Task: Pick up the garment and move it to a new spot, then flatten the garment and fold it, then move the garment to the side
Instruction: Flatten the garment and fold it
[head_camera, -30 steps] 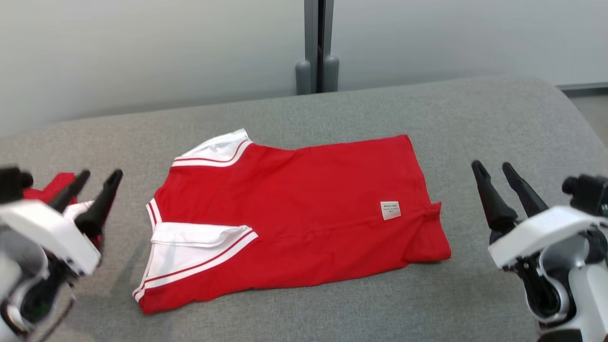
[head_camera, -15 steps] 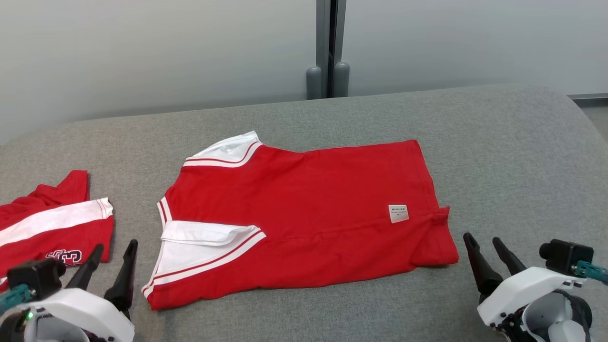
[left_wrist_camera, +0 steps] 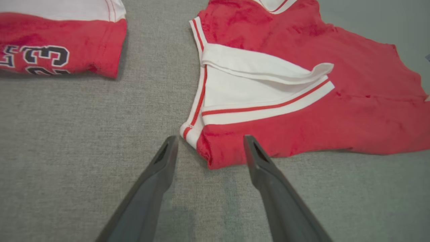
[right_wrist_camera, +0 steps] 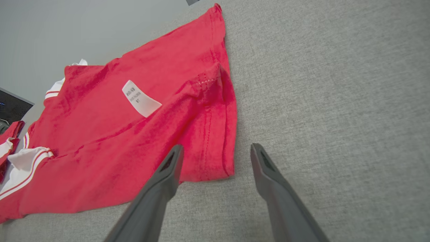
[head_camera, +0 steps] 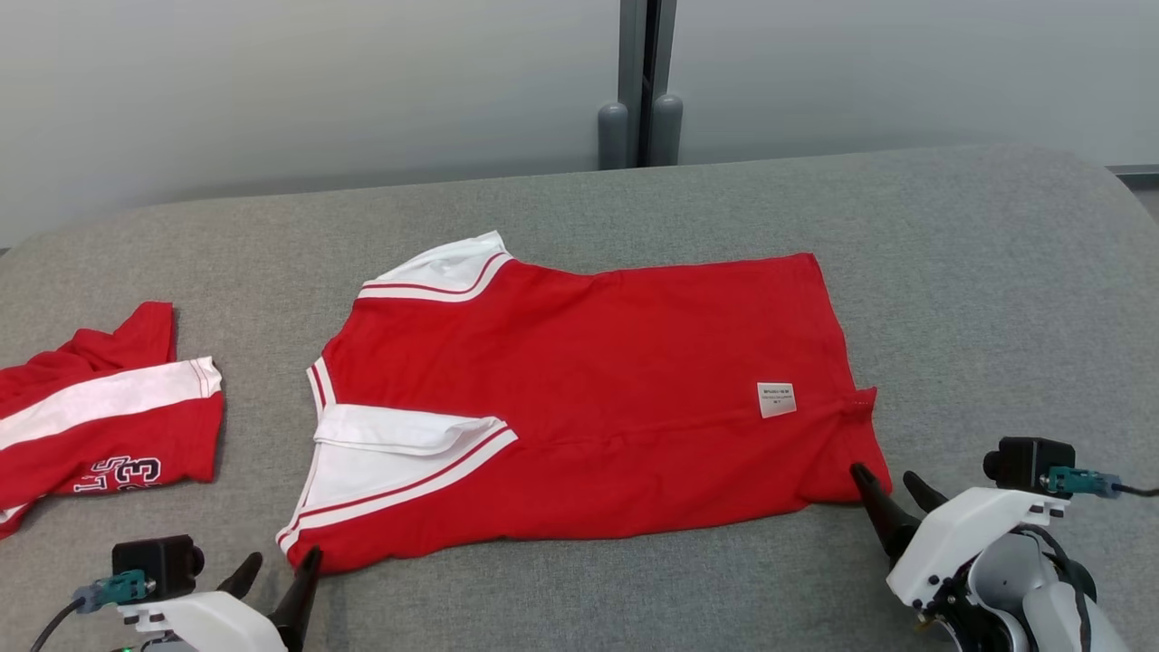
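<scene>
Head view, from the nearest part: the left gripper [head_camera: 282, 557] is seen at the lower left with its two dark fingers spread apart, and nothing is grasped by them. Its fingertips are placed just beside the near left corner of the red shirt [head_camera: 598, 389]. In the left wrist view this corner, with its white and red striped edge, is found between the two open fingers, but it cannot be told if the cloth is touched. The right gripper [head_camera: 882, 473] is seen at the lower right, also released and empty, with its fingertips at the near right corner of the shirt. In the right wrist view one finger is seen over the red cloth and the other over the grey cushion [head_camera: 996, 290]. The shirt is laid flat in the middle of the cushion, with white striped parts at its left side and a small white label [head_camera: 777, 399] near its right edge. A second red garment [head_camera: 100, 435], with a white band and dark numbers, is laid well apart at the left. Behind the cushion a pale wall [head_camera: 272, 91] with a dark post [head_camera: 645, 81] is seen.
</scene>
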